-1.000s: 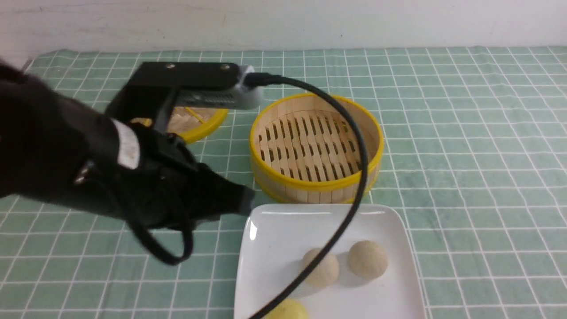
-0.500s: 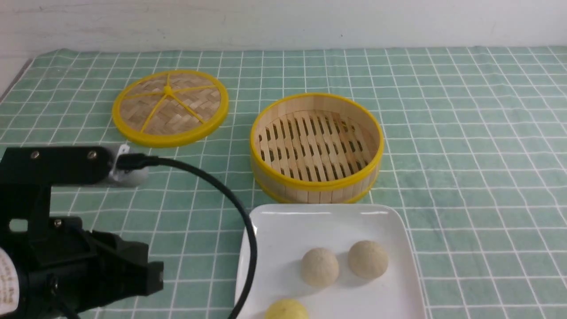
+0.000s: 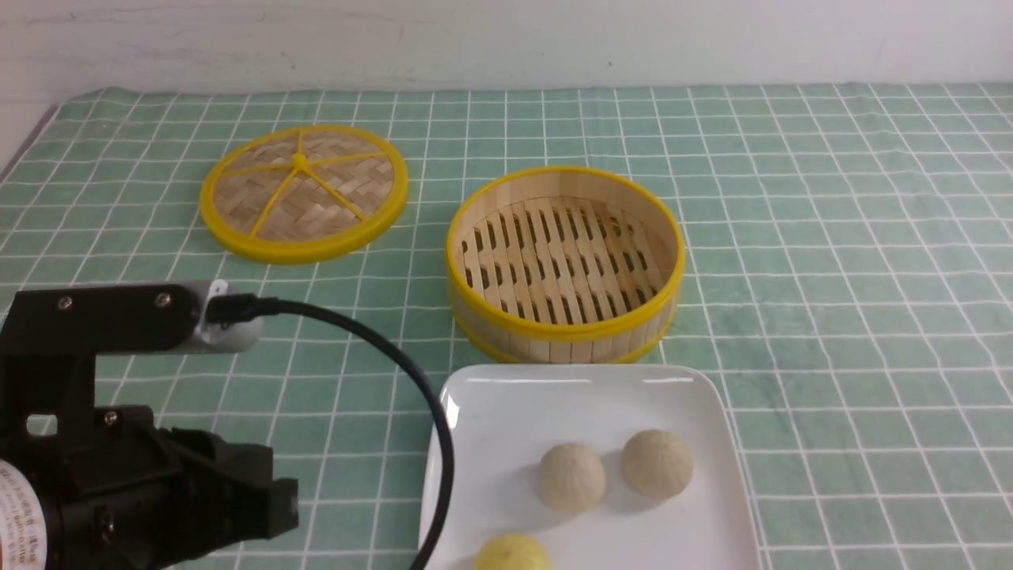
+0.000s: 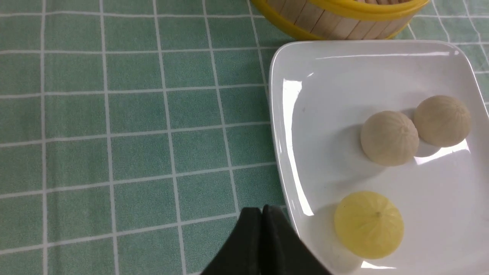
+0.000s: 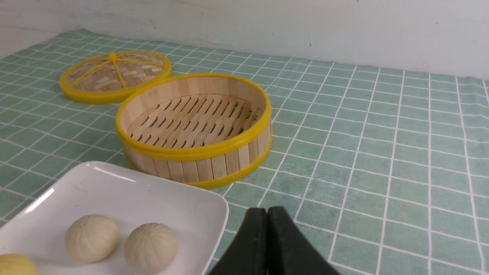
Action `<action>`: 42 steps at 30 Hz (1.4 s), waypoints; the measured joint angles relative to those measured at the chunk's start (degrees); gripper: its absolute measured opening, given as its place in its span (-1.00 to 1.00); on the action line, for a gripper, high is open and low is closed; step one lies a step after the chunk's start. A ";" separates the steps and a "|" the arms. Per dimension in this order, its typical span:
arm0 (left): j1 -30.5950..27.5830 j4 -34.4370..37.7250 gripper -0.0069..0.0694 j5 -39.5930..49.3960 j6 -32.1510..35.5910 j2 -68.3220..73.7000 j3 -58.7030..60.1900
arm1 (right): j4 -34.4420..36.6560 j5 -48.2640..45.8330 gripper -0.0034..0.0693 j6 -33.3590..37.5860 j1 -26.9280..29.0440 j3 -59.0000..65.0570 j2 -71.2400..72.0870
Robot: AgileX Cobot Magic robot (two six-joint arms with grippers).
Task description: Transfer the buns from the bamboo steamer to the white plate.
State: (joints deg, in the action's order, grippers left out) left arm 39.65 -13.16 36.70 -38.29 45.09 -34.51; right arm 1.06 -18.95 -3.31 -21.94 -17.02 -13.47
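Note:
Three buns lie on the white plate (image 3: 538, 404): two beige ones (image 3: 571, 476) (image 3: 657, 463) side by side and a yellow one (image 3: 513, 552) at the near edge. Just behind the plate stands the bamboo steamer (image 3: 554, 339), with only its slatted floor showing inside. My left gripper (image 3: 281, 499) is low at the near left, shut and holding nothing, its tips (image 4: 262, 209) just left of the plate's rim (image 4: 280, 160) near the yellow bun (image 4: 368, 224). My right gripper (image 5: 266, 210) is shut and holds nothing, above the cloth right of the plate (image 5: 126, 191); the front view does not show it.
The steamer's flat woven lid (image 3: 304, 192) lies on the green checked cloth (image 3: 831, 277) at the back left. The left arm's black cable (image 3: 396, 356) arcs over the cloth to the plate's left edge. A white wall runs behind the table.
The left arm has drawn back from in front of the lid and steamer to the near left corner, uncovering both. In the last half second it hardly moved.

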 joint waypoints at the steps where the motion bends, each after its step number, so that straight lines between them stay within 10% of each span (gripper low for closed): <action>1: 0.00 0.00 -0.79 -0.06 0.00 0.00 0.00 | 0.00 0.00 -0.86 0.00 0.00 0.00 0.00; 18: 0.00 -1.24 -0.76 -0.86 0.00 0.00 0.00 | 0.00 0.07 -0.80 0.05 0.12 2.21 1.86; 33: 0.00 -5.13 -0.73 -0.48 0.00 0.00 0.00 | -4.77 -0.28 -0.78 0.05 14.54 17.66 13.03; 42: 0.00 -6.11 -0.71 13.54 2.05 -3.16 -8.46 | -4.74 -2.79 -0.74 0.05 14.73 17.91 14.04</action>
State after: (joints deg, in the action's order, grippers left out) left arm 39.65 -19.27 50.24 -36.24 41.93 -42.97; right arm -3.68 -21.74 -3.26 -7.21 0.89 0.57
